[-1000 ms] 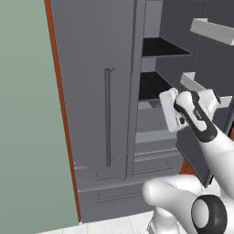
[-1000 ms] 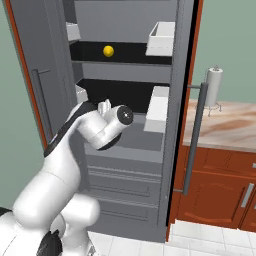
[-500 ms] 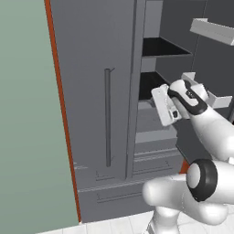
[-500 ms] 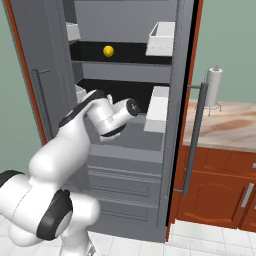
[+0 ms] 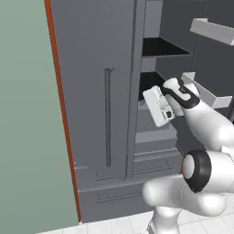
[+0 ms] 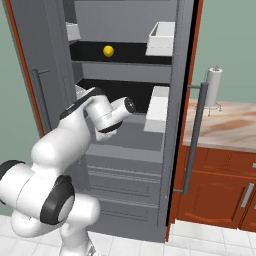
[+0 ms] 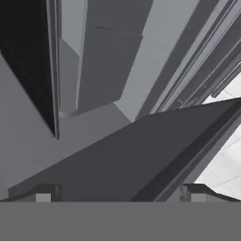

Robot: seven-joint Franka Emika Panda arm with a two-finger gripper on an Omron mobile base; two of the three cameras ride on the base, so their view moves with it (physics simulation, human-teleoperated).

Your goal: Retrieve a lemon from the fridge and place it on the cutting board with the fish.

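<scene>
The lemon (image 6: 108,50), small and bright yellow, lies on the upper black shelf of the open dark grey fridge (image 6: 127,150). My arm reaches to the level of the shelf below it, and the white hand (image 5: 156,106) hovers at the edge of the fridge's opening, well under the lemon. In the hand view my gripper (image 7: 120,194) is open, its fingertips (image 7: 44,194) far apart, with nothing between them. Tilted grey fridge walls lie ahead of it. The cutting board and the fish are out of view.
White door bins (image 6: 162,39) (image 6: 157,107) hang on the right side of the fridge opening, and another bin (image 5: 205,91) is close to my wrist. The left door's bar handle (image 5: 107,119) is close by. A marble counter (image 6: 230,127) with a paper towel roll (image 6: 214,87) stands to the right.
The hand has swung left, closer to the fridge opening, and the arm's elbow has rotated. The lemon has not moved and the jaws stay wide.
</scene>
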